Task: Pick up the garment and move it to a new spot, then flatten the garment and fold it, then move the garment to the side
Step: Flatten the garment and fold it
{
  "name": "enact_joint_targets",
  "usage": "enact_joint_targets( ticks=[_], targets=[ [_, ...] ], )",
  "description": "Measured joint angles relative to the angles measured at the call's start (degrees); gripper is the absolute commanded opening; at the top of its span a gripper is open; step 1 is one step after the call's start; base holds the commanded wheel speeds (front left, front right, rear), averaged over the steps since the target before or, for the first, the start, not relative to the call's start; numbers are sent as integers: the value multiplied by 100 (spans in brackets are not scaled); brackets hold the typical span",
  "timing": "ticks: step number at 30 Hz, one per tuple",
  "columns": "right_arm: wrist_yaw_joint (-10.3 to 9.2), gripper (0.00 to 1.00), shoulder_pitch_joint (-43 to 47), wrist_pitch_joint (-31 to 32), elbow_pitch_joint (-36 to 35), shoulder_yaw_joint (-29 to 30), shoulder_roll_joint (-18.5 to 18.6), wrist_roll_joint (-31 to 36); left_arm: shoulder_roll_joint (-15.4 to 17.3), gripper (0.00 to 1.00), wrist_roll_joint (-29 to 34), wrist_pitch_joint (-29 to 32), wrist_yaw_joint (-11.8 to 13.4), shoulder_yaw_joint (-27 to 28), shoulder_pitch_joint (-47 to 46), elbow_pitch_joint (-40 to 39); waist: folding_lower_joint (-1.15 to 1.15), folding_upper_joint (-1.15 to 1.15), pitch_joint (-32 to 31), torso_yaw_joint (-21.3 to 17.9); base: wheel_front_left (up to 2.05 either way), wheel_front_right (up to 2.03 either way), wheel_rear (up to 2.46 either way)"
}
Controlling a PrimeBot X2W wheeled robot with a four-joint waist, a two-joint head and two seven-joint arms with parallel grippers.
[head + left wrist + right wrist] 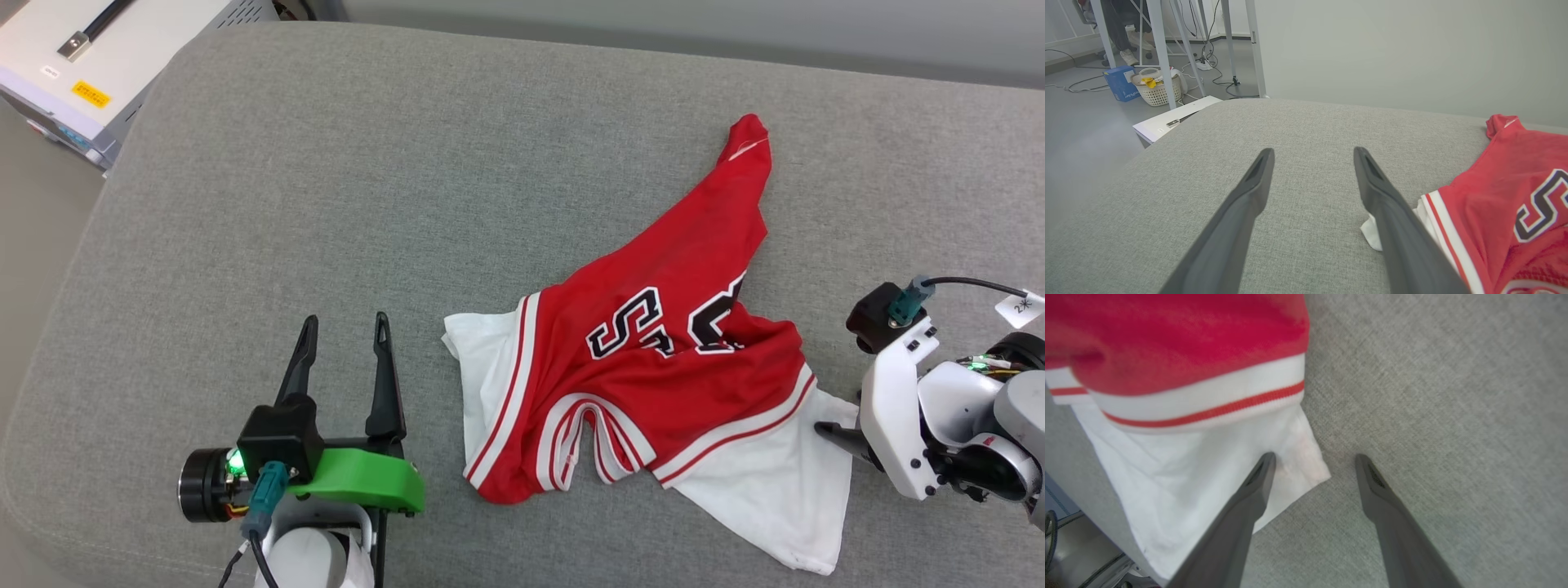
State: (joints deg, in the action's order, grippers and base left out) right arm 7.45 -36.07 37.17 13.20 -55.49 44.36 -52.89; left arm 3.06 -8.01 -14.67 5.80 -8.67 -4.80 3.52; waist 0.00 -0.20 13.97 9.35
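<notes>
On the grey woven cushion, toward its right half, lies the crumpled red jersey-style garment with striped trim, lettering side up (neck nearest the robot). The robot's right gripper stands wide apart and empty, one finger over the corner of a white sleeve, the other over bare cushion. The left gripper, equally spread and empty, sits just beside the opposite sleeve. Likely risk: a close here would pinch only the sleeve's thin corner, which could slip free on lifting.
</notes>
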Motion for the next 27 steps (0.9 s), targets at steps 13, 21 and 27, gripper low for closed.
enact_joint_targets(
  ticks=[13, 21, 27],
  targets=[
    [9, 0, -218, -1082, 104, -337, 49, 142, 0, 100, -16, 1, 24, 73, -29, 43, 0, 0, 22, -128, 0, 0, 0],
    [8, 0, -316, -977, -258, 396, 1123, -86, 0, 100, -2, 0, 22, 105, -23, 1, 0, 0, -78, -190, 0, 0, 0],
    [8, 0, -395, -594, 232, 927, 1441, -194, 0, 100, -3, 1, -2, 75, -29, -11, 0, 0, 48, -154, 0, 0, 0]
  ],
)
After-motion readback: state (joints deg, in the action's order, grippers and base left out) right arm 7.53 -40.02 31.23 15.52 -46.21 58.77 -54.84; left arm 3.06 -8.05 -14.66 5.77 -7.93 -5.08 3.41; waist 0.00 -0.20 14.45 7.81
